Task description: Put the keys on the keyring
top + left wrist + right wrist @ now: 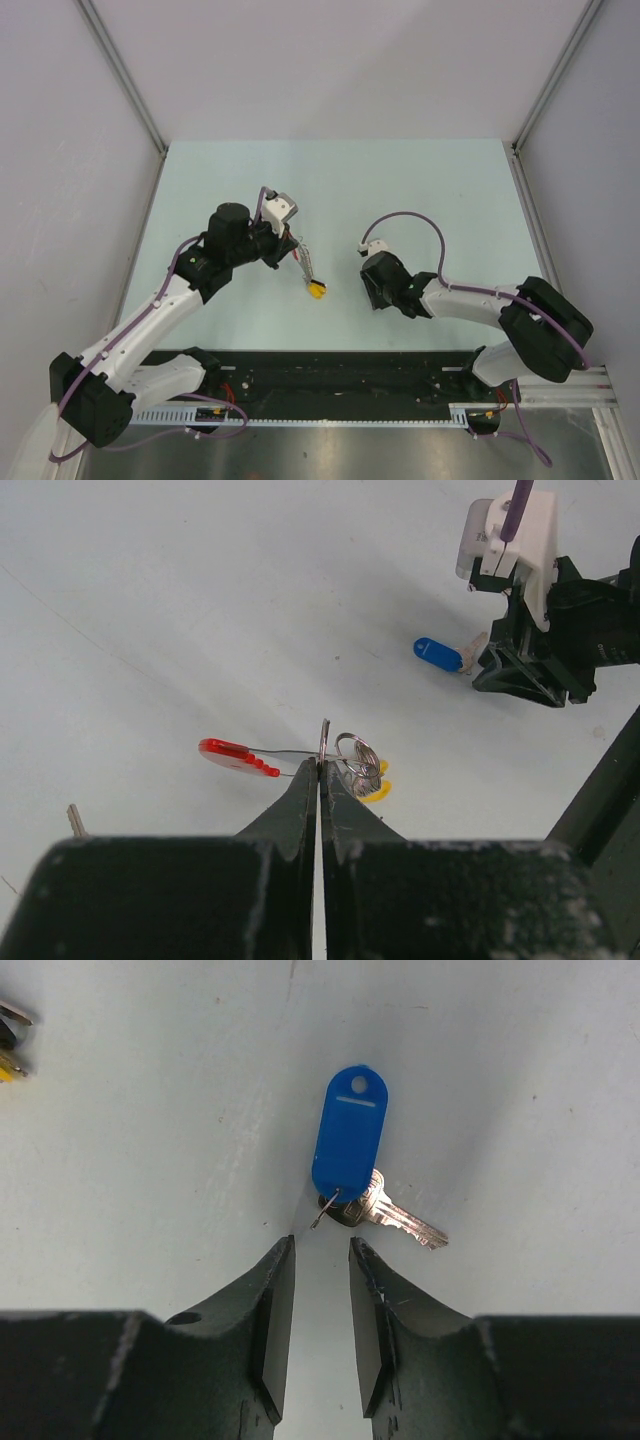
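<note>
Although the pale tabletop (pixel 400 190) fills most of the top view, little on it is easy to read from up there. The left arm (pixel 150 310) reaches in from the near left corner and the right arm (pixel 480 300) bends in from the near right. Their wrists are well apart.

The left tool (pixel 320 770) is pinched tight on the keyring (pixel 355 762), with a thin metal strip standing up between the fingertips. A red tag lies out to one side of the tips. On the other side are coiled wire rings and yellow caps, partly hidden behind a finger. From above only a thin line and a yellow end show, but the bunch hangs well above the tabletop.

The right tool (pixel 322 1250) points down with a narrow gap between its fingers and nothing in it. From above its fingers are hidden under the wrist.

The blue-capped key (pixel 348 1145) lies flat on the tabletop just beyond those fingertips, its silver blade angled out from under the cap.

In the left wrist view a silver key tip (pixel 74 821) pokes out at the left edge (its head is cut off by the tool's body, so its cap colour cannot be told).
</note>
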### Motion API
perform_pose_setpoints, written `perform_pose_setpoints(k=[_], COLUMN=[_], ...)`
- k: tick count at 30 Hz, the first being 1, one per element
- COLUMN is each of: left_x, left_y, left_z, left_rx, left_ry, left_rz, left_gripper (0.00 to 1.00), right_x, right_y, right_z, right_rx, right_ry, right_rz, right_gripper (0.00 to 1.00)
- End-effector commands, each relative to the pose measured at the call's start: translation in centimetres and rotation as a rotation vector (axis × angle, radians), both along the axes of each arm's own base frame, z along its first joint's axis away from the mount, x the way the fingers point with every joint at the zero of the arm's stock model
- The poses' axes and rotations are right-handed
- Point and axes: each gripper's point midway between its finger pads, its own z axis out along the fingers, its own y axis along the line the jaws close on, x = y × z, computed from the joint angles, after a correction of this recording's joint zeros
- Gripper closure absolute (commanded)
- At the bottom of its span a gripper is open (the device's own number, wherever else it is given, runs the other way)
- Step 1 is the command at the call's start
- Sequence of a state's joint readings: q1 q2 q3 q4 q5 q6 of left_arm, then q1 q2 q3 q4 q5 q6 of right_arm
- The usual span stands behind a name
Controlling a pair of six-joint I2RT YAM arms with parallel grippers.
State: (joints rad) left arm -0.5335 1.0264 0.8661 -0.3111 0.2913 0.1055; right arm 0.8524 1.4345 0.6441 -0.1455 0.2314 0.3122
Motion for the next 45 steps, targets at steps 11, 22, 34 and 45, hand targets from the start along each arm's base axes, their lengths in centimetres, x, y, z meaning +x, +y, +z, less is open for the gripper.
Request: perform_pose_setpoints(k=[11,22,34,45], left_x=[0.6,0.6,0.6,0.6], left_y=[-0.2,-0.2,-0.1,-0.1], left_z=[3.6,3.5,3.5,3.6], left_rx=[-0.047,-0.043,-0.042,-0.044], left_ry=[-0.096,-0.092,-0.093,-0.095], left_rz=[-0.005,-0.007,-0.001,-0.004], left_gripper=[1.00,0.99,1.00,1.00], right_x=[2.5,3.3,3.5,2.8], right_y=[1.2,2.1,2.0,1.8], right_z=[3.6,3.9,4.7,2.8], right_rx=[0.051,0.128,0.269,0.292], right_ry=[-0.101,-0.068,0.057,0.182], right_rz=[0.020,0.058,-0.150,-0.243], right_gripper=[0.60,0.66,0.78,0.80])
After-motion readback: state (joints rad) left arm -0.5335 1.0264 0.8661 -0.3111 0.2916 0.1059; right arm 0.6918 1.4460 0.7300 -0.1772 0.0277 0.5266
